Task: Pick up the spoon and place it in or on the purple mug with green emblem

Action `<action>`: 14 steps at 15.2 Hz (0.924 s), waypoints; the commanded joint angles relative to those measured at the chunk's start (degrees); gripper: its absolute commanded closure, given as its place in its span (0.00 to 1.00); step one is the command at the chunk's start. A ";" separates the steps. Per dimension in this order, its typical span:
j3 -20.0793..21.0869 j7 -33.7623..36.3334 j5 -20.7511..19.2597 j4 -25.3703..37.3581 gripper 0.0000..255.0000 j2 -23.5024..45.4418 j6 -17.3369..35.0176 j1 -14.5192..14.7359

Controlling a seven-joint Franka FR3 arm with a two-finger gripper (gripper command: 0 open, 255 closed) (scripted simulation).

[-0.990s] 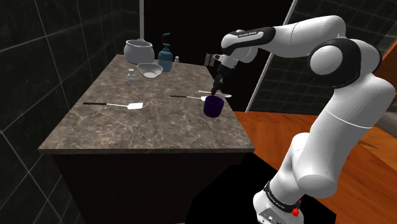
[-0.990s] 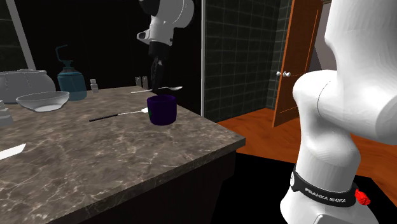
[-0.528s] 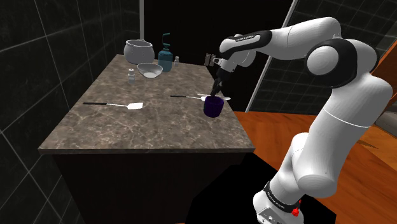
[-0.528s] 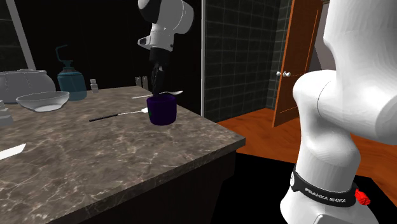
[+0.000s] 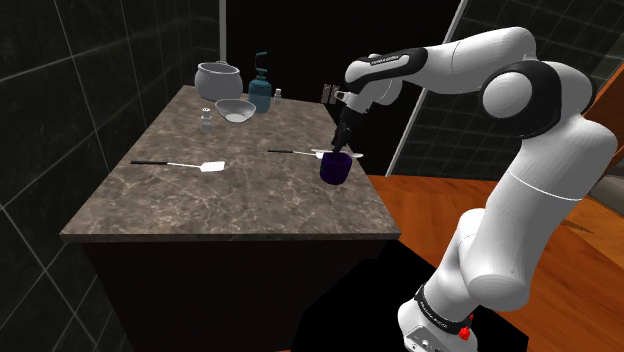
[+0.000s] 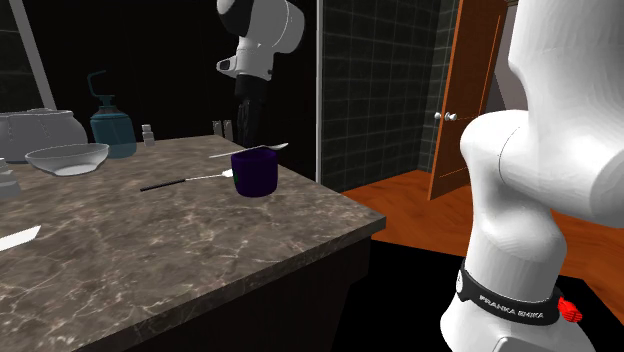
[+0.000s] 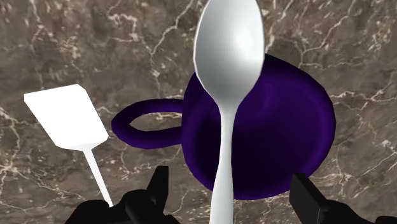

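Note:
A white spoon (image 7: 229, 63) lies across the rim of the dark purple mug (image 7: 286, 127), its bowl pointing away from the hand. My gripper (image 7: 232, 188) hangs just above it, open, with both fingers (image 7: 158, 188) standing clear of the spoon's handle. In the shoulder view the mug (image 5: 335, 167) stands near the counter's right edge with the spoon (image 5: 340, 153) on top and the gripper (image 5: 343, 135) over it. The second exterior view has the same mug (image 6: 255, 172), spoon (image 6: 250, 150) and gripper (image 6: 246, 125). No emblem is visible on the mug.
A thin utensil with a flat white head (image 7: 63, 118) lies on the marble counter (image 5: 230, 210) beside the mug's handle. A white spatula (image 5: 185, 164) lies further to the shoulder view's left. A bowl (image 5: 236, 110), pot (image 5: 218, 76), soap bottle (image 5: 261, 90) and shaker (image 5: 207, 118) stand at the back.
The gripper came down with the spoon onto the mug, then its fingers opened and let go. The spoon now rests on the rim.

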 commanded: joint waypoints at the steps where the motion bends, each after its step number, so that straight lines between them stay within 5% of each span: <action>1: 0.00 0.00 0.00 0.00 0.00 0.00 0.00 0.00; 6: -0.68 1.61 -2.45 4.97 0.00 -2.26 -6.52 -0.50; 14: -0.68 1.61 -2.45 4.97 0.00 -2.26 -6.52 -0.50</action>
